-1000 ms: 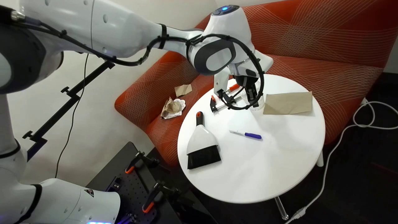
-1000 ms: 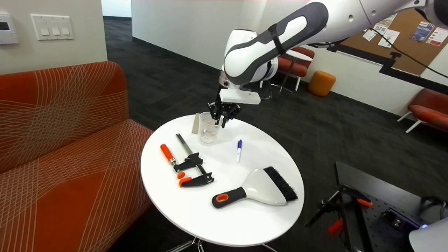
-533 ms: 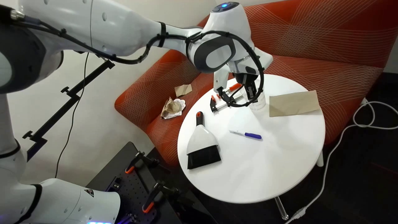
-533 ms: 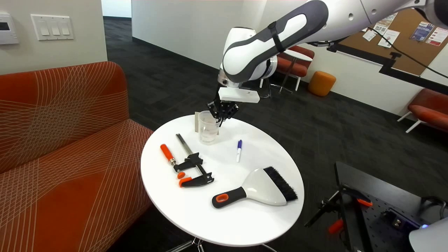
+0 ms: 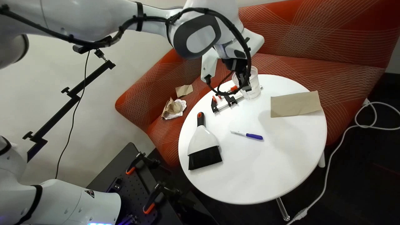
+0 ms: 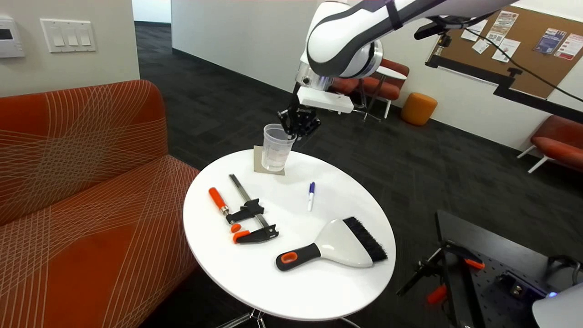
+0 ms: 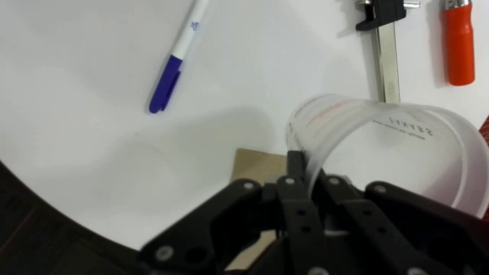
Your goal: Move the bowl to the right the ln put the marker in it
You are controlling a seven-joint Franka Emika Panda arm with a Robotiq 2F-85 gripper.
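Clear cup (image 7: 389, 152): capitals (image 7: 409, 126) resembling "EANABS" are showing flipped; other print is looking too blurred | marker (image 7: 178, 55): tiny blue mark (image 7: 195, 26) is showing, illegible | robot base (image 5: 93, 207): triangular sign (image 5: 90, 193) is showing, its symbol unclear | posters (image 6: 549, 41): lettering is appearing too small to read

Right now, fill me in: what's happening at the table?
The robot's hand has the clear cup, the task's bowl, pinched at its rim; the cup is tilted and held above the table. The marker lies on the tabletop, not yet in the cup. A clamp, a brush and a brown sheet lie there too. Going by the task, the cup probably gets set down first, then the marker goes in.
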